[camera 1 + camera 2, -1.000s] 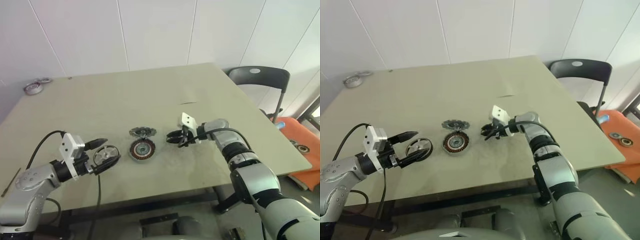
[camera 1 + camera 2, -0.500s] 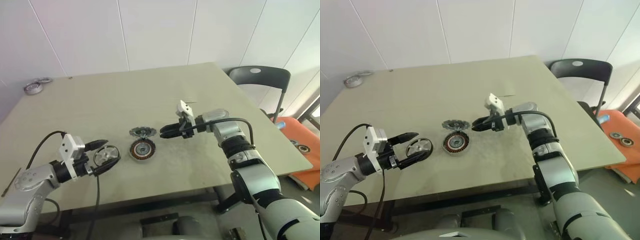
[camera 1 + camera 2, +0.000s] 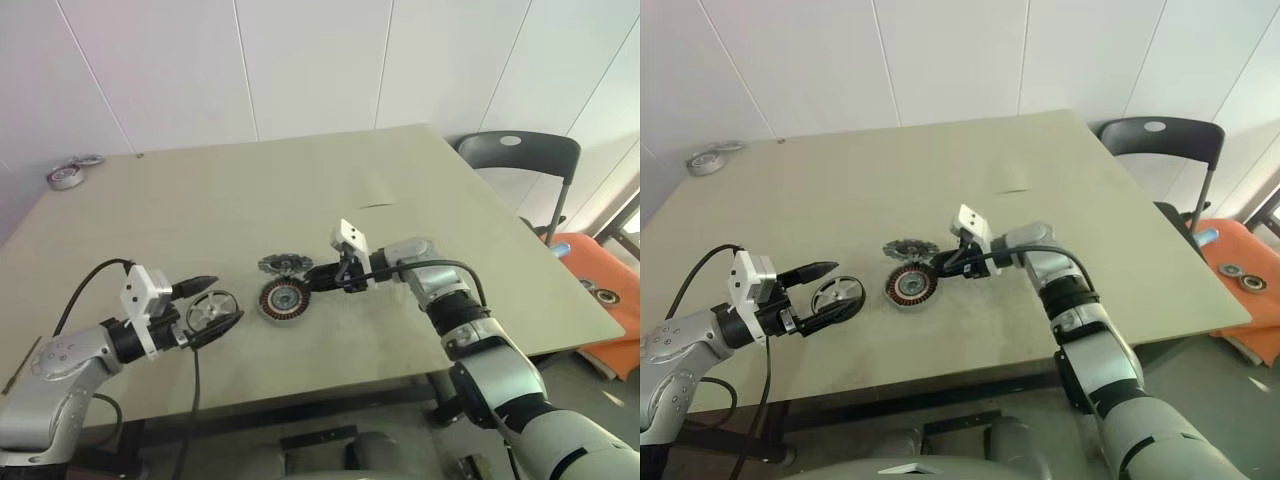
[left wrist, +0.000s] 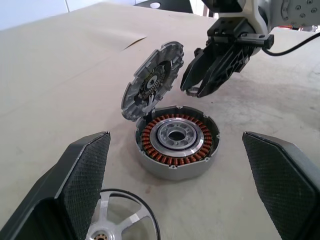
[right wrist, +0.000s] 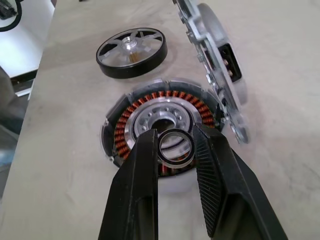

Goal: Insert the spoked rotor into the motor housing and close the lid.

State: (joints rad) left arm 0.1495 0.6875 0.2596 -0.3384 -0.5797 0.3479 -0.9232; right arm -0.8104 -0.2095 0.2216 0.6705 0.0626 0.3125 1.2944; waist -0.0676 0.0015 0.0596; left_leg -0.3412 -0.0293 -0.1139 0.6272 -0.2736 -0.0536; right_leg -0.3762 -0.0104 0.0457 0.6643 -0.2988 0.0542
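Swinging left since earlier, right jaws (image 5: 172,142) clasp a ring (image 5: 176,147) over the motor housing (image 4: 177,140); left jaws (image 4: 180,185) gape.

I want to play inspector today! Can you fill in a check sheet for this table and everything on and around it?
Surface: beige table, bare in most places.
Job's things: housing open, copper windings showing; its toothed lid stands tilted up at the far edge. Rotor lies flat on the table, not yet in.
Clutter: motor parts at the far left corner.
End effectors: left end effector open above the rotor; right end effector shut on a small ring above the housing.
Cables: black cable looping along the left arm; another on the right arm.
Surroundings: white wall, black chair, orange thing at right.
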